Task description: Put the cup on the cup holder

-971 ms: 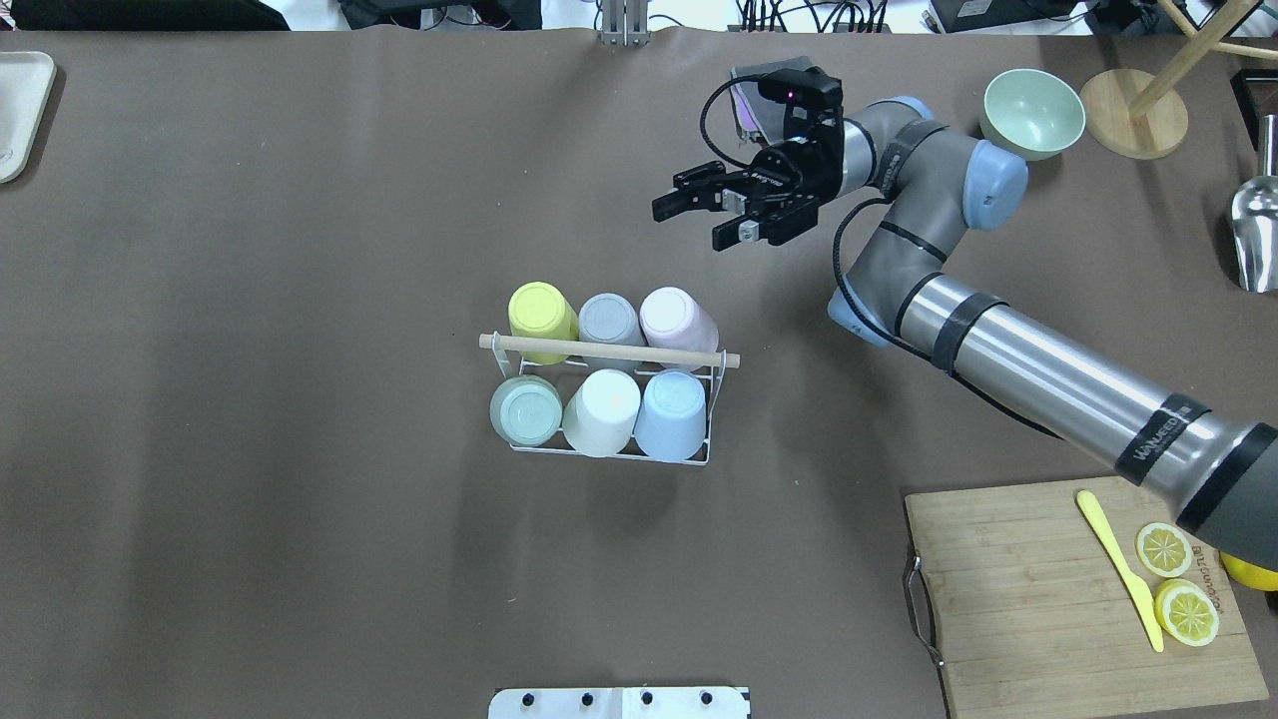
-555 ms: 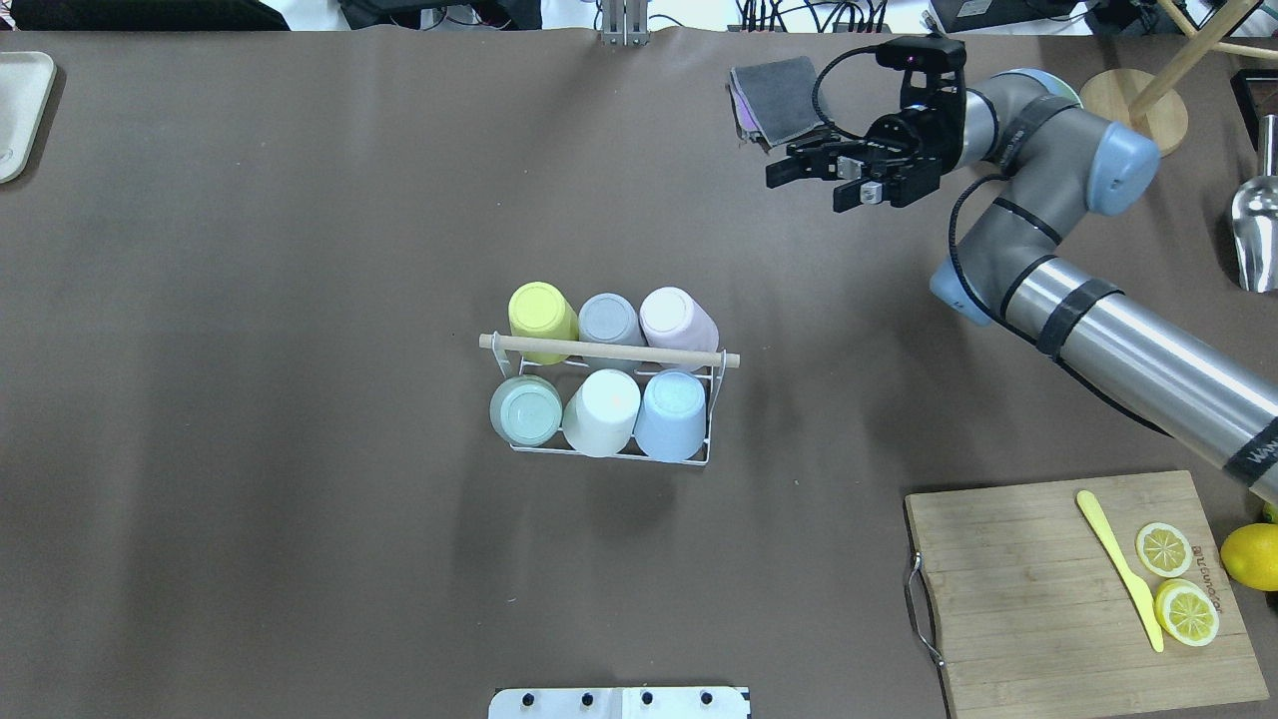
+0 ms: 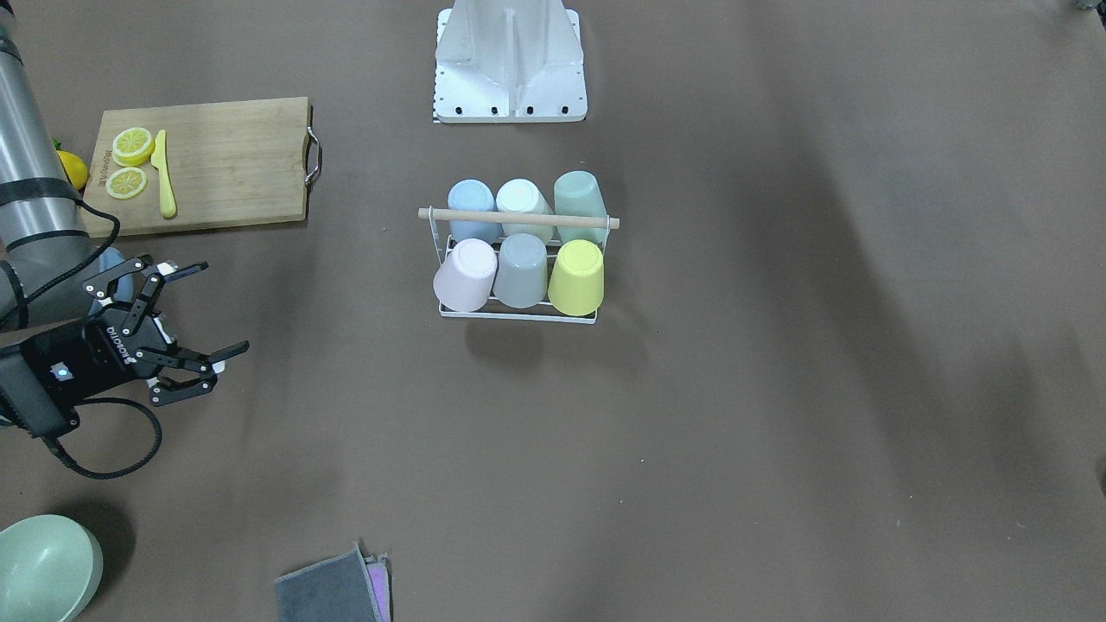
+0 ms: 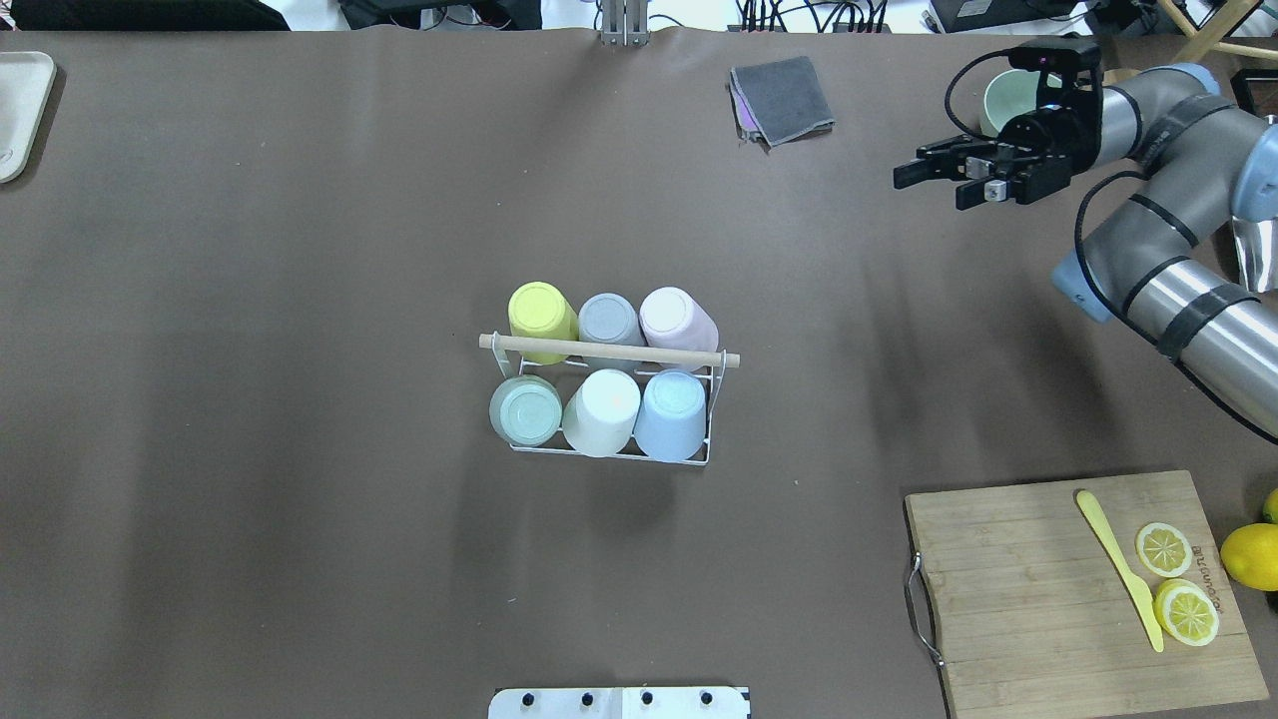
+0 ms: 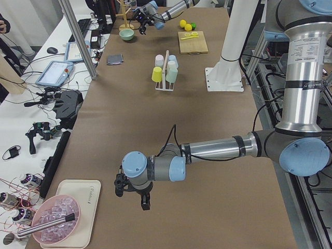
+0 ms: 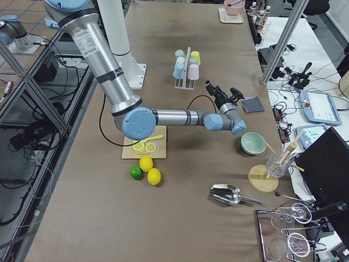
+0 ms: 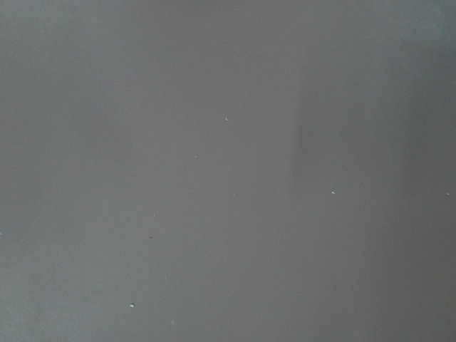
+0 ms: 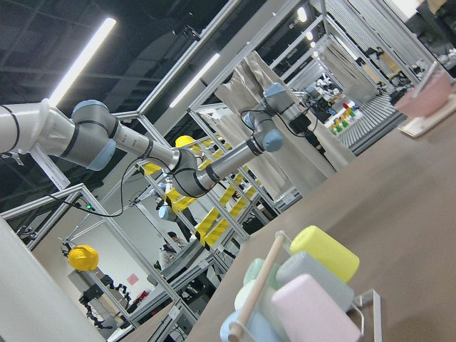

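Seen from above, the cup holder (image 4: 609,352) stands in the middle of the table (image 4: 300,399), its long axis running nine to three. All six cups (image 4: 602,404) sit upside down on it, and I spot no loose cup. The right gripper (image 4: 930,189) hangs with fingers spread and empty; the holder lies at about its eight o'clock, well apart. The left gripper (image 5: 132,197) is farther off, and it's spread too. The job looks finished to me.
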